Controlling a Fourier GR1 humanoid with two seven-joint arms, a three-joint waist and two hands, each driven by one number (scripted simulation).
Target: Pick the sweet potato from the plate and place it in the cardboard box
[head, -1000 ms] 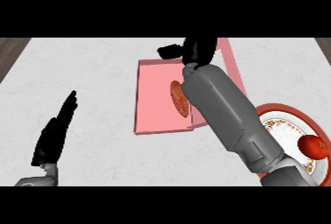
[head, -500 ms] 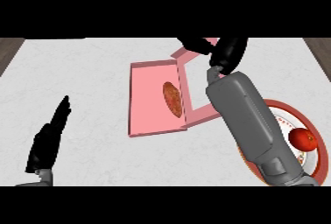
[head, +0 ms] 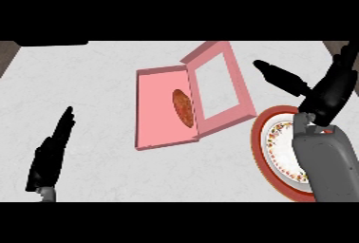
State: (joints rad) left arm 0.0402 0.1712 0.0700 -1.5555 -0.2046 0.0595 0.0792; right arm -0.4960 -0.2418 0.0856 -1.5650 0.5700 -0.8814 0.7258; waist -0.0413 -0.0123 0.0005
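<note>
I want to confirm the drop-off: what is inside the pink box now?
Inside the open pink cardboard box lies an orange-brown sweet potato, near the hinge with the windowed lid. Nothing else shows inside. Whatever is underneath the sweet potato is hidden.

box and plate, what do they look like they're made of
The box looks like matte pink cardboard: flat thin walls, hinged lid with a cutout window, no shine. The plate looks like glazed ceramic, though that is less sure: smooth white centre, patterned band, red rim.
</note>
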